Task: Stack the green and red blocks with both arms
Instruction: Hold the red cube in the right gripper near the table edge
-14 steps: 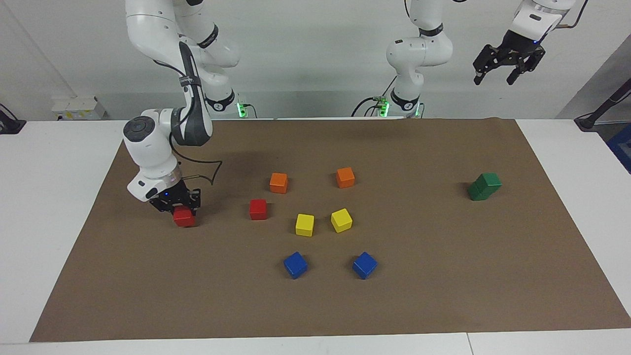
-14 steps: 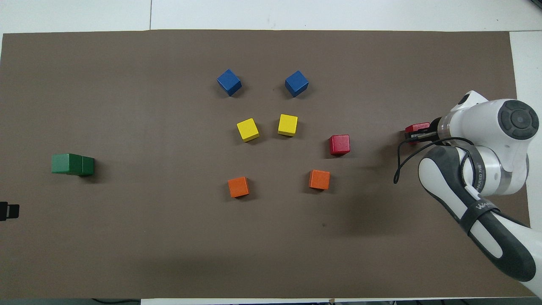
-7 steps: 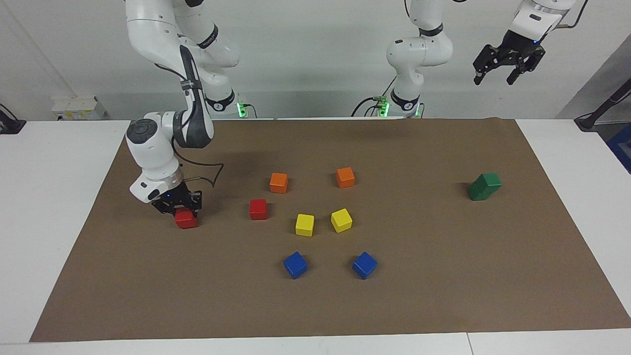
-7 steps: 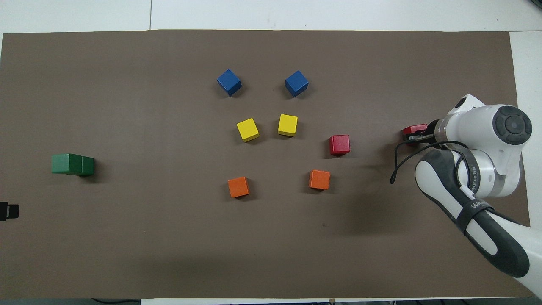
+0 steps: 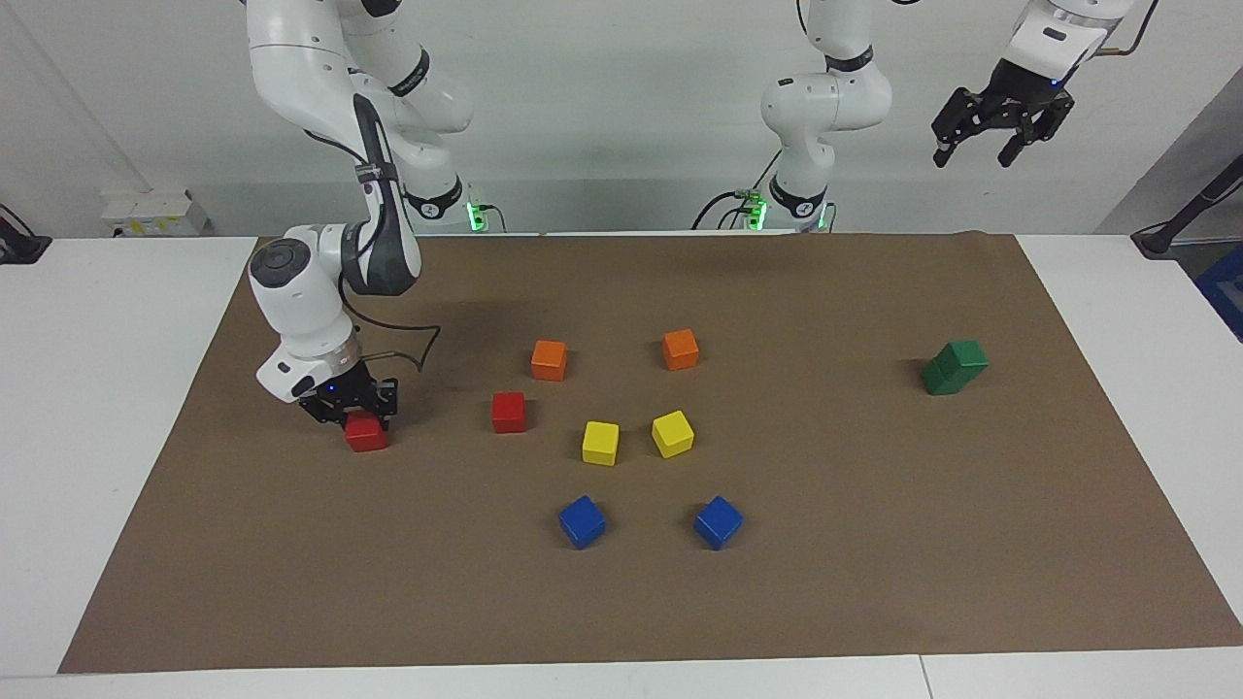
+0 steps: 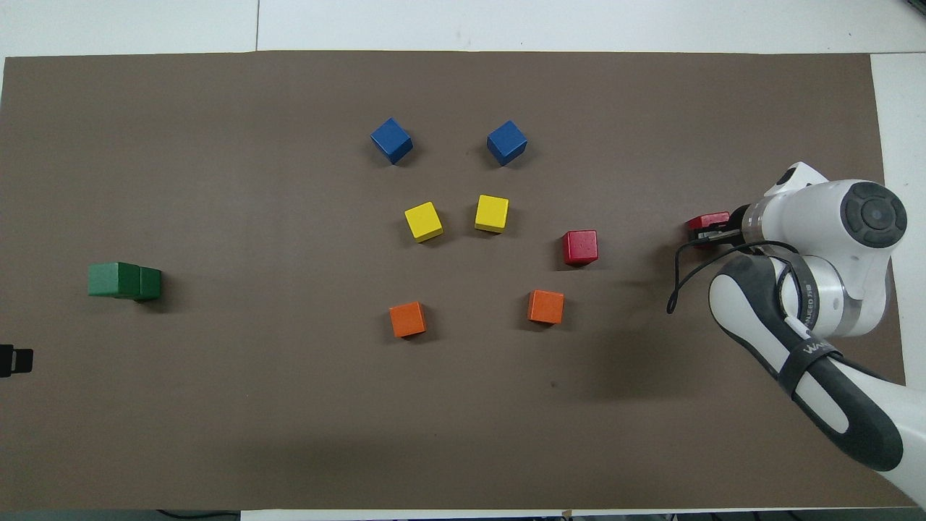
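From my station I judged the red block (image 5: 366, 433) under the right gripper (image 5: 352, 413) to be light, rigid and glossy, so apt to slip; flat opposing faces looked the best hold. It sat on the brown mat (image 5: 874, 582) toward the right arm's end of the tabletop; I could not tell whether those jaws were clamped on it or parted. The other red block (image 5: 509, 412) lay beside the orange cubes (image 5: 549, 359). The green blocks (image 5: 955, 367) touched each other at the left arm's end. The left gripper (image 5: 1000, 126) waited high, jaws apart. Lettering on the right arm's forearm (image 6: 814, 354) was partly hidden; I could not read it whole.
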`<state>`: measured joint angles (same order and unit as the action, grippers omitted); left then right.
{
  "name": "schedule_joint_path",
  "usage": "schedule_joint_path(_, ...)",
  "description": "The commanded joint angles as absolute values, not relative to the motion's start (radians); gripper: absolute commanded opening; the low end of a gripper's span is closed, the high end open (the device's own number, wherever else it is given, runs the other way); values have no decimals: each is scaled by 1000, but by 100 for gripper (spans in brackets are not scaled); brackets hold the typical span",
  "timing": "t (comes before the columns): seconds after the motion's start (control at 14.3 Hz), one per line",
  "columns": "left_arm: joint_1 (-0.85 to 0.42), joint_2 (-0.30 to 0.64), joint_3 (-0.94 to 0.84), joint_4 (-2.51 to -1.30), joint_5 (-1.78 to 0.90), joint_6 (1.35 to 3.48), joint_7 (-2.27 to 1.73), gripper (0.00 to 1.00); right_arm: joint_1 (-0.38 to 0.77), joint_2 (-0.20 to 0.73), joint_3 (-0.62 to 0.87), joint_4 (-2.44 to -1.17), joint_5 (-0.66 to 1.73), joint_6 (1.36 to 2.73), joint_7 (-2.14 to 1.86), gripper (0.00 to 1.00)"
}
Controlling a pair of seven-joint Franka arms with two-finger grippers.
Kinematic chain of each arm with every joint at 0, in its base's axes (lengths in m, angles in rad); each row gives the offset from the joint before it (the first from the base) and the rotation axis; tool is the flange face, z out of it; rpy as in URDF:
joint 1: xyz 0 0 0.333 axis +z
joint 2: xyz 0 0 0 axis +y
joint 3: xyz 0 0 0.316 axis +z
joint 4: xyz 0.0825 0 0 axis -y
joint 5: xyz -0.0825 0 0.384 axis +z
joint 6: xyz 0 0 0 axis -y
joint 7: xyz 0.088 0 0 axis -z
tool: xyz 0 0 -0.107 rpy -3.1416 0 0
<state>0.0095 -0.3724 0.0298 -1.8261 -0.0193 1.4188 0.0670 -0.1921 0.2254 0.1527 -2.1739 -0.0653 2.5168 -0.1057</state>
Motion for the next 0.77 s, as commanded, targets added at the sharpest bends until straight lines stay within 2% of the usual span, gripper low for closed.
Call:
schedule_joint_path(0.0,14,-391,25,-1833,-9,1408,58,100,-212,224,167,-2177,-54,2519,-118,100)
schedule_joint_path(0.14,14,-391,25,-1833,-9,1408,58,100,-207,219,167,-2171,-54,2493,-121,100)
schedule_joint_path(0.28,14,-391,25,-1833,-9,1408,58,100,-201,207,169,-2131,-54,2410,-129,100)
schedule_joint_path(0.7,14,-391,25,-1833,-9,1408,60,100,-118,170,179,-1852,-52,1996,-114,100)
